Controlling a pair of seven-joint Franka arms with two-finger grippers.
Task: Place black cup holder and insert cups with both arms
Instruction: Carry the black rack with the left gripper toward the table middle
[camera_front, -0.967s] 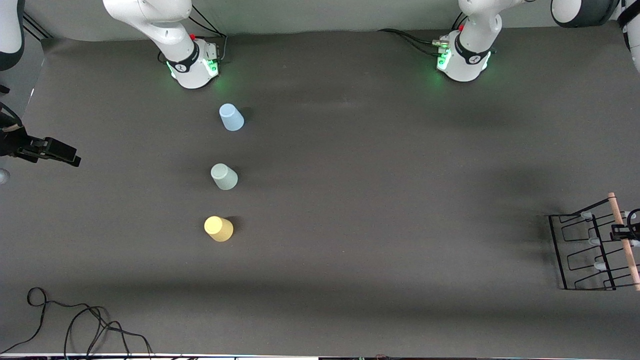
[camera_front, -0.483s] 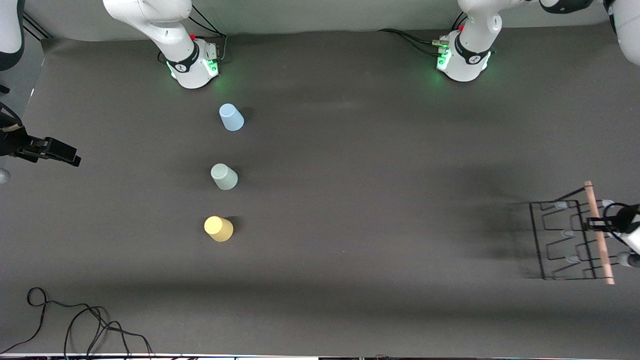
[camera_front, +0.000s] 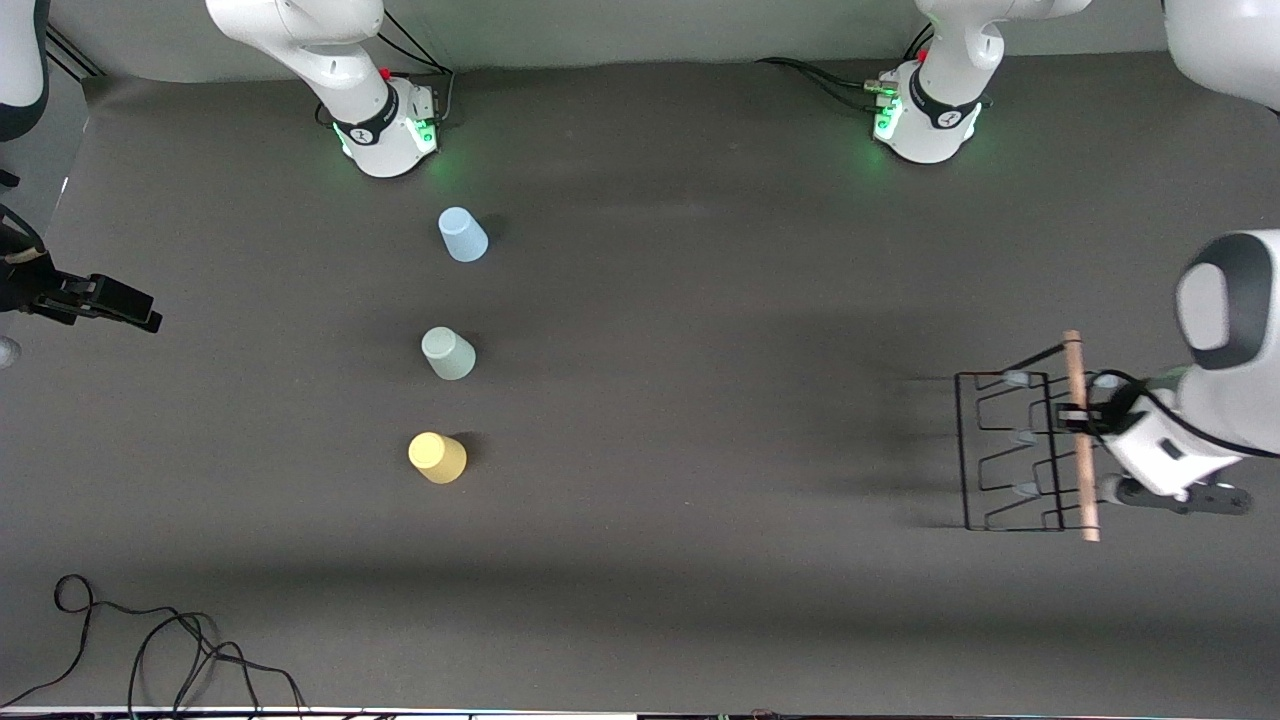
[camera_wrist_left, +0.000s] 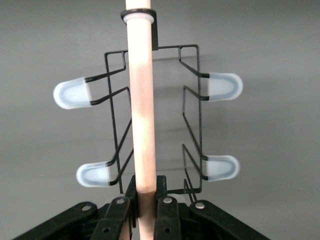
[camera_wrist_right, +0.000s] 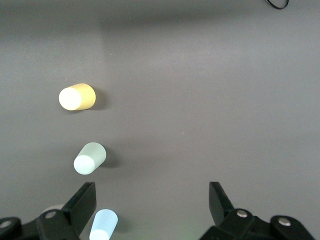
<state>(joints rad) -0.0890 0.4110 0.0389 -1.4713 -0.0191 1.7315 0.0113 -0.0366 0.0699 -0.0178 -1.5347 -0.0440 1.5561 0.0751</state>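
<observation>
**Rack in the air, cups standing by**

While the cups wait in their row, you have the rack in hand at the table's left-arm end. Reading the front view from its right-arm side: the right gripper hangs over the table's edge with its jaws spread wide and nothing between them, that arm waiting. Beside it, well apart, stand the three cups, mouths down: the light blue cup nearest the right arm's base, the grey-green cup in the middle, the yellow cup nearest the front camera. They appear lined up so that each can be picked off in turn once the rack is set.

At the left arm's end, the left gripper is clamped tight on the wooden rod handle of the black cup holder, gripping it about midway along. Holding at the middle probably keeps the wire frame hanging level, its pale-tipped pegs sticking out on both sides beneath the rod. Judging by the shadow cast apart from it, the rack seems to be off the cloth, well apart from the cups.
</observation>
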